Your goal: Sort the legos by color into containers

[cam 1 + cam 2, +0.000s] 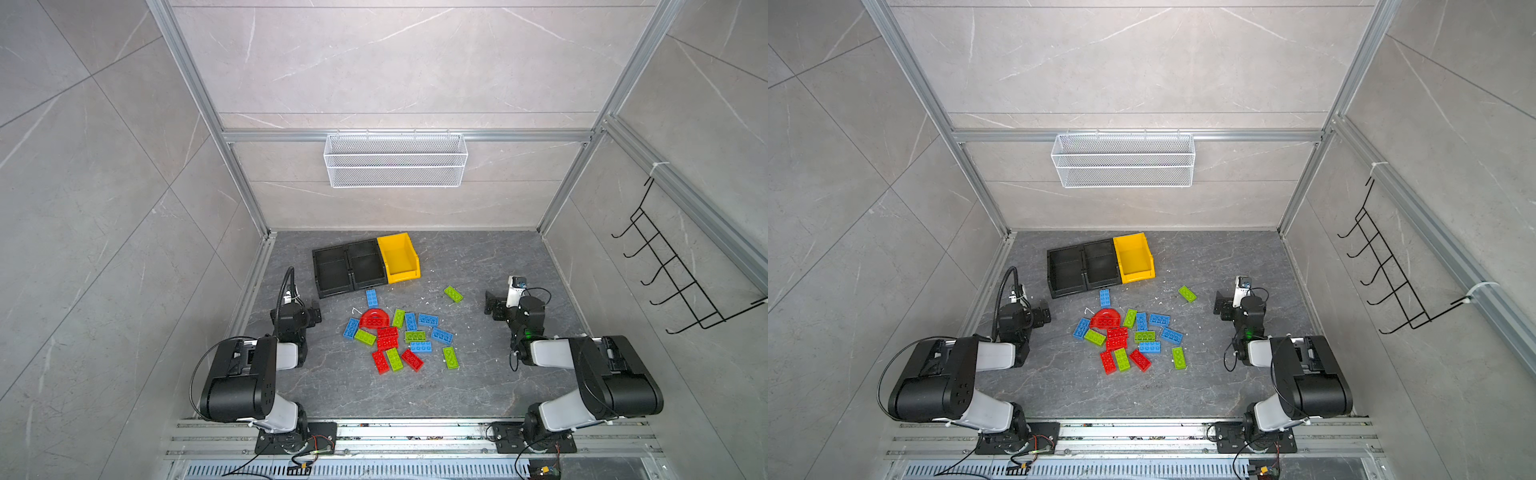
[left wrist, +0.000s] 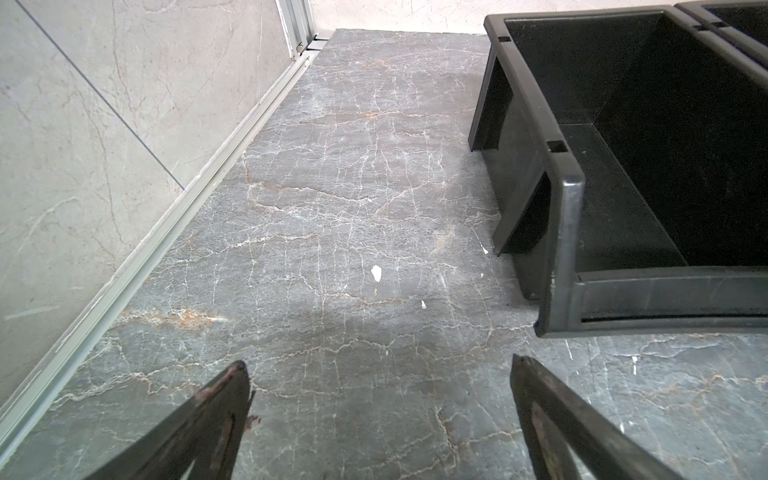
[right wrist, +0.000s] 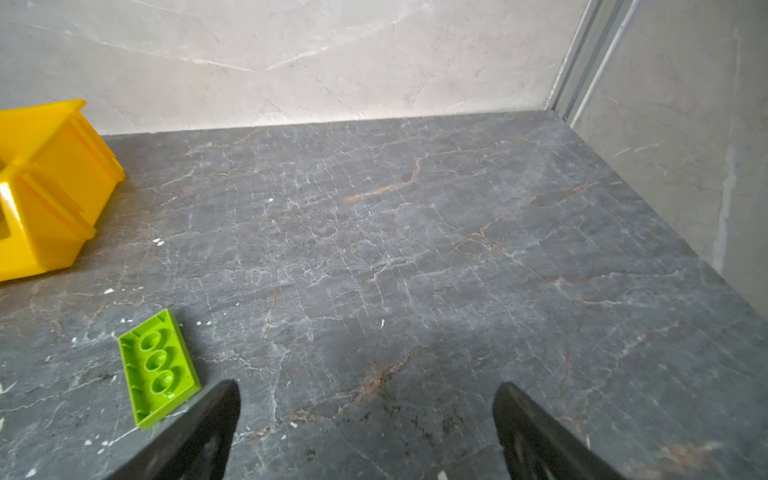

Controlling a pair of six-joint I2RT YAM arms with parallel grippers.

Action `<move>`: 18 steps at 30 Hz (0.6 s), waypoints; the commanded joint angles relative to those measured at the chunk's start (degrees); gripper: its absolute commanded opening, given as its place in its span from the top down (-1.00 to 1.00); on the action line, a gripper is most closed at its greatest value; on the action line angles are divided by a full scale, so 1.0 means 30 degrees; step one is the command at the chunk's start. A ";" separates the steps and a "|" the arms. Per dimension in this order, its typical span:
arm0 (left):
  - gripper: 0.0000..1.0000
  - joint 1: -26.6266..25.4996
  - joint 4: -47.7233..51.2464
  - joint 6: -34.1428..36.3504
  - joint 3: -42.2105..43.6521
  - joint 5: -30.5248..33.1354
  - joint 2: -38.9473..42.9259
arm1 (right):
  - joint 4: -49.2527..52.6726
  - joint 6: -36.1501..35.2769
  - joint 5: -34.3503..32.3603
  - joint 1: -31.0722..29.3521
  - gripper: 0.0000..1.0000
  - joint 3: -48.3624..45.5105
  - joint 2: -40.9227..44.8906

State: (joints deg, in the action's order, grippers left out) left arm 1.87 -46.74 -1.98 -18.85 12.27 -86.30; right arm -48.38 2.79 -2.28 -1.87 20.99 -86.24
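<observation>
Centre-left the left gripper (image 1: 316, 310) gapes empty, mid-frame the legos (image 1: 387, 332) lie scattered below the containers (image 1: 347, 266), probably light, rigid, slick, best pinched across their long sides, and centre-right the right gripper (image 1: 492, 305) hangs wide, empty.

both arms are built of bulky black housings joined by rounded pale grey links. the left arm (image 1: 245, 374) stands on a black base plate (image 1: 291, 436) with red and black wires (image 1: 320, 441) beside it; a thin black cable (image 1: 193, 380) loops off its big housing, and a ribbed black hose (image 1: 284, 291) curves over its wrist. the right arm (image 1: 606, 378) has a like plate, a small green light (image 1: 528, 332) near the wrist and a white camera block (image 1: 514, 293) above it. the left fingers (image 2: 216, 411) are black tapering blades, scuffed reddish along the edges; the right fingers (image 3: 536, 432) are black with rounded tips
</observation>
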 commanded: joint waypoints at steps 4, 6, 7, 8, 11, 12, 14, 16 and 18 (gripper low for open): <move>-0.99 -0.0188 0.4154 -0.0193 -0.2211 0.0410 0.2753 | 0.7298 -0.0278 -0.2247 -0.1241 -0.80 0.3327 0.2603; -1.00 -0.0417 0.8147 -0.1950 -0.3659 0.1083 0.4797 | 0.9713 0.0867 -0.1374 -0.1711 -0.72 0.4678 0.3138; -0.99 -0.0418 1.0837 -0.3858 -0.4427 0.0910 0.6057 | 0.9842 0.1825 -0.0042 -0.1785 -0.69 0.5151 0.3224; -0.99 -0.0472 1.2138 -0.5672 -0.4714 0.0297 0.7070 | 1.0212 0.2503 0.0819 -0.2003 -0.66 0.5757 0.3194; -0.99 -0.1253 1.0375 -0.8054 -0.3517 -0.4594 0.9875 | 1.2425 0.3653 0.1138 -0.4143 -0.59 0.8930 0.1852; -0.99 -0.2091 1.0528 -0.8071 -0.3338 -0.4452 1.0545 | 1.3266 0.3724 0.0958 -0.5134 -0.57 1.0284 0.1100; -0.99 -0.3681 1.1480 -0.7803 -0.3134 -0.2459 1.1541 | 1.4459 0.3751 0.0806 -0.6867 -0.55 1.2680 -0.0541; -1.00 -0.4478 1.1141 -0.6924 -0.2523 -0.1799 1.2199 | 1.5271 0.3781 0.0511 -0.8250 -0.53 1.4955 -0.2356; -1.00 -0.4786 1.0444 -0.5940 -0.1787 -0.1821 1.2446 | 1.5830 0.3801 -0.0058 -0.9510 -0.52 1.7097 -0.4305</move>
State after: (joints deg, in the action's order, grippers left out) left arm -11.68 -17.74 -20.99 -27.07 5.78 -49.17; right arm -9.26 12.47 -1.32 -26.44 66.30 -92.99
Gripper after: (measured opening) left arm 0.997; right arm 0.764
